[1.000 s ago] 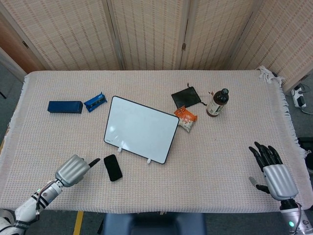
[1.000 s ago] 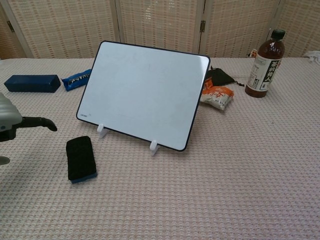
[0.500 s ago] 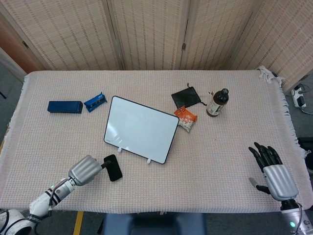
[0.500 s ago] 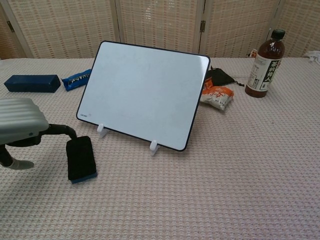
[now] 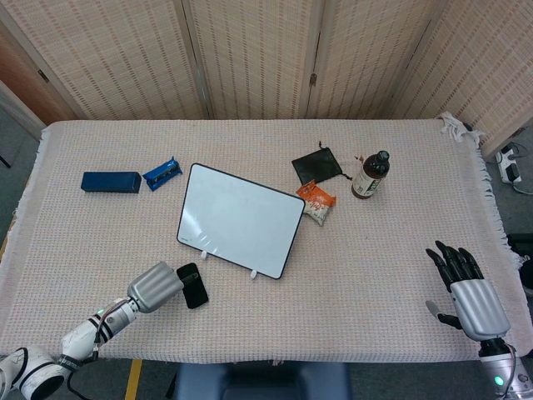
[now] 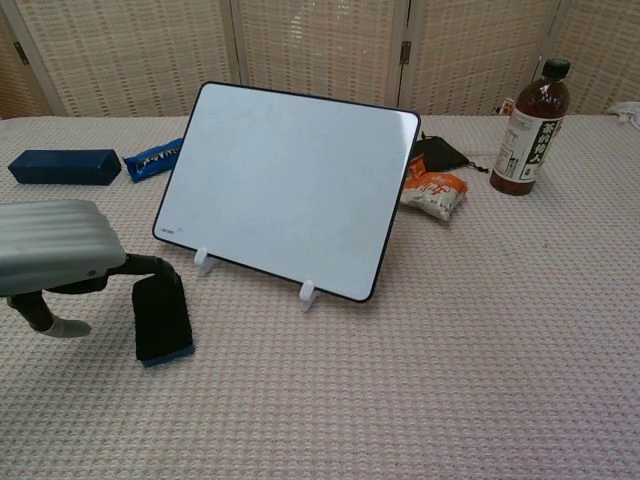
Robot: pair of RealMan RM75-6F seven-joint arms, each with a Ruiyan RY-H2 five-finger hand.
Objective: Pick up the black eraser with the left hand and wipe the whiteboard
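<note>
The black eraser (image 5: 193, 285) (image 6: 163, 320) lies flat on the cloth just in front of the whiteboard's left foot. The whiteboard (image 5: 240, 219) (image 6: 288, 185) stands tilted back on two white feet, its face blank. My left hand (image 5: 156, 286) (image 6: 60, 250) sits right beside the eraser's left side. One dark finger (image 6: 150, 266) hooks over the eraser's far end, and the thumb (image 6: 50, 322) rests on the cloth well to the left, away from it. The eraser is still flat on the table. My right hand (image 5: 466, 292) lies at the front right with fingers spread and nothing in it.
A dark blue box (image 5: 111, 182) and a blue packet (image 5: 162, 173) lie at the back left. A black pouch (image 5: 317, 164), an orange snack packet (image 5: 316, 202) and a brown bottle (image 5: 370, 175) stand right of the board. The table's front edge runs beneath my left forearm.
My left hand has moved right to the eraser, and its finger now reaches over the eraser's far end. The eraser, board and right hand have not moved.
</note>
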